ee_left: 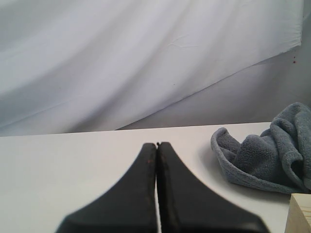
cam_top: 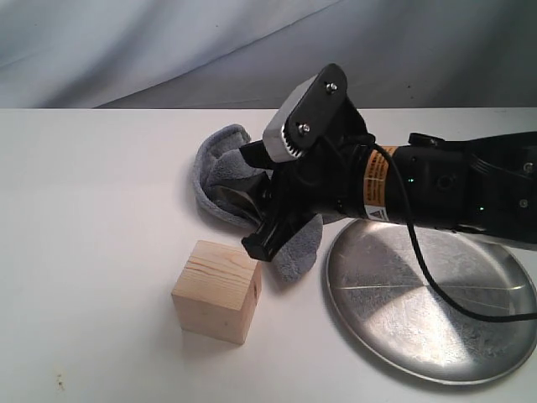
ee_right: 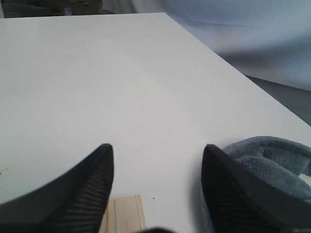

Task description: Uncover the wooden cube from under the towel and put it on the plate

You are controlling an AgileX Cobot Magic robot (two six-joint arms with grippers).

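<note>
The pale wooden cube [cam_top: 216, 290] stands uncovered on the white table, left of the plate [cam_top: 428, 302]; part of it shows in the right wrist view [ee_right: 124, 213] and a corner in the left wrist view [ee_left: 301, 213]. The blue-grey towel [cam_top: 220, 172] lies crumpled just behind the cube. My right gripper [cam_top: 256, 206] reaches in from the right and hangs over the towel's front edge, above and behind the cube. Its jaws [ee_right: 158, 150] are open with bare table and part of the cube showing between them, and the towel [ee_right: 272, 160] is beside one finger. My left gripper [ee_left: 156, 144] is shut and empty, with the towel [ee_left: 267, 155] off to one side.
The right arm's black body crosses above the plate's far rim, and its cable [cam_top: 436, 285] hangs over the plate. A grey cloth backdrop [cam_top: 168, 50] closes the far side of the table. The table's far edge [ee_right: 233, 68] shows in the right wrist view.
</note>
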